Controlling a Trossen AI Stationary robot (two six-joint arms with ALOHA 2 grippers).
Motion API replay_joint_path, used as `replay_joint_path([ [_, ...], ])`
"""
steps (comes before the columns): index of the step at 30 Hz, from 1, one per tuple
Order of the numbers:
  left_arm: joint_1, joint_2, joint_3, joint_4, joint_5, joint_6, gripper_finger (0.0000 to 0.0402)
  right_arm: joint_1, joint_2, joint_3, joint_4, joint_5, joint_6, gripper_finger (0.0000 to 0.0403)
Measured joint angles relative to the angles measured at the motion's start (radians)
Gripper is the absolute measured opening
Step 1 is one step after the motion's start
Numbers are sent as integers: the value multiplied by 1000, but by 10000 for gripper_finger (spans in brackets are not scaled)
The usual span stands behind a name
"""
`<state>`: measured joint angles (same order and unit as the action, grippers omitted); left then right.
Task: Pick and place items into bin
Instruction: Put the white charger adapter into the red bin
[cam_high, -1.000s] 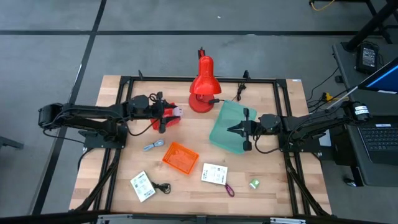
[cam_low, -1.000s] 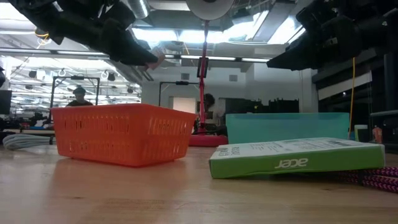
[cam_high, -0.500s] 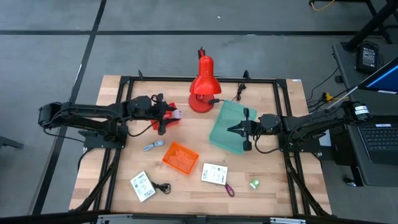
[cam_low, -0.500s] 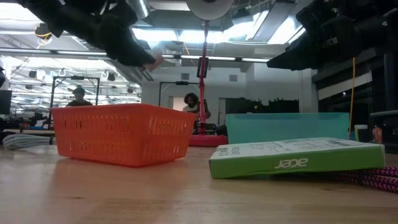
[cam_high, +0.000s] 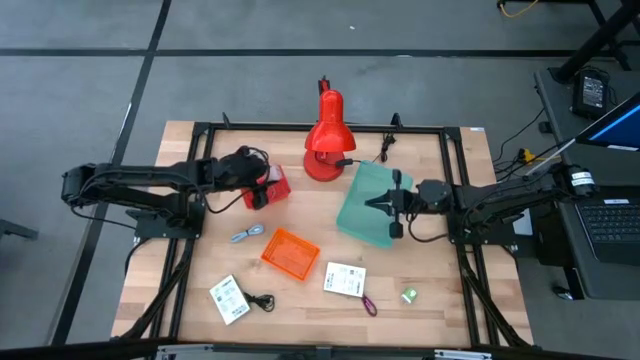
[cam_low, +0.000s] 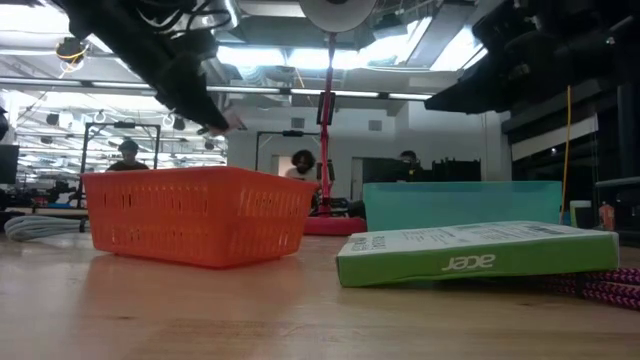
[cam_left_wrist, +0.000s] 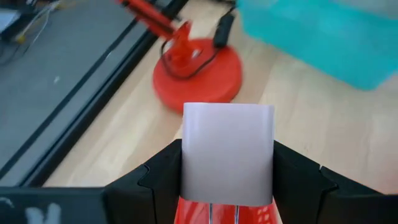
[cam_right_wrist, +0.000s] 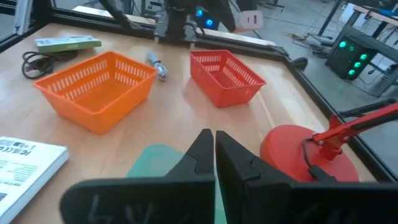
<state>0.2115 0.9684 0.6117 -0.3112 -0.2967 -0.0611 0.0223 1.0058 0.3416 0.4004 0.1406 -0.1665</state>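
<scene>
My left gripper (cam_high: 264, 186) hovers over a small red basket (cam_high: 275, 190) and is shut on the pale pink cube (cam_left_wrist: 228, 152); the basket's red mesh (cam_left_wrist: 224, 213) shows just under the cube. My right gripper (cam_right_wrist: 214, 135) is shut and empty above the teal bin (cam_high: 362, 205). Two white cards (cam_high: 229, 298) (cam_high: 345, 280), the black coiled cable (cam_high: 262, 300), the purple strap (cam_high: 368, 305), the green piece (cam_high: 409, 295) and the blue-silver piece (cam_high: 246, 234) lie flat on the table. My left gripper pinches the pink cube between its two fingers (cam_left_wrist: 160, 180), one on each of two opposite side faces (cam_left_wrist: 189, 162). The fingers slant down from the table's left. The cube is lifted clear, above the red basket.
An orange basket (cam_high: 291, 252) stands mid-table, and the red desk lamp (cam_high: 325, 140) stands on its round base (cam_left_wrist: 198, 78) near the far edge. A black frame (cam_high: 200, 130) rims the table. People are in the room beyond (cam_low: 302, 165).
My left gripper has tipped its fingers downward and drawn back a little toward the table's left, over the red basket. It still holds the pink cube, which still partly shows from above.
</scene>
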Motion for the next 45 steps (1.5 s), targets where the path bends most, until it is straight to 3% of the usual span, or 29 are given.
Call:
replay_joint_path([
  [10,0,21,3,-100,-29,-83,193,-7,0,0,-7,0,0,0],
  [29,0,282,3,-111,-27,-105,193,-7,0,0,-8,0,1,0],
  [45,0,300,2,-112,-52,-120,205,-7,0,0,-8,0,1,0],
])
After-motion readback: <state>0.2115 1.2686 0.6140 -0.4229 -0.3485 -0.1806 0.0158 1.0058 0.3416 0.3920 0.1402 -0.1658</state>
